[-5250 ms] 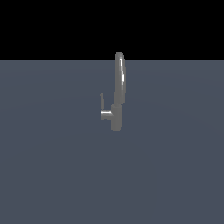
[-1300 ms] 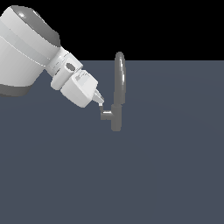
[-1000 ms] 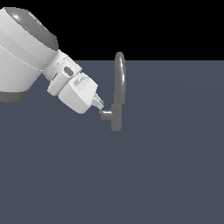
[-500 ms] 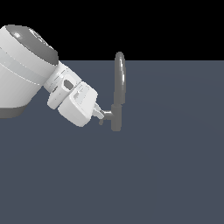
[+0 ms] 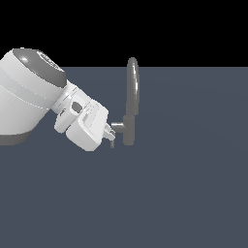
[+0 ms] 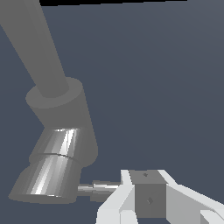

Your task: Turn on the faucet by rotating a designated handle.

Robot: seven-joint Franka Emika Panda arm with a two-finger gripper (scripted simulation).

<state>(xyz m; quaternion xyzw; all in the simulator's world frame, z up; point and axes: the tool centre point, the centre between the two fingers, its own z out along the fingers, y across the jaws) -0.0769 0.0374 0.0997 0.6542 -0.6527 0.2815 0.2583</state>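
The grey faucet (image 5: 129, 130) stands mid-scene, its tall arched spout (image 5: 132, 85) rising from a short body. A horizontal stub (image 5: 118, 127) sticks out toward the exterior view's left. The thin handle (image 5: 112, 143) hangs down from the stub's end. My gripper (image 5: 109, 134) sits right at the stub's end, fingers together, touching the handle. In the wrist view the faucet body (image 6: 65, 116), the shiny stub (image 6: 50, 173) and the thin handle (image 6: 98, 189) show. The handle lies against the side of my gripper (image 6: 146, 194), not between the fingers.
The faucet stands on a flat dark blue-grey surface (image 5: 184, 184). My large white arm (image 5: 29, 97) fills the exterior view's left side. Nothing else shows.
My arm came in from the exterior view's left and moved downward along the stub's end. The handle, upright at first, now points down.
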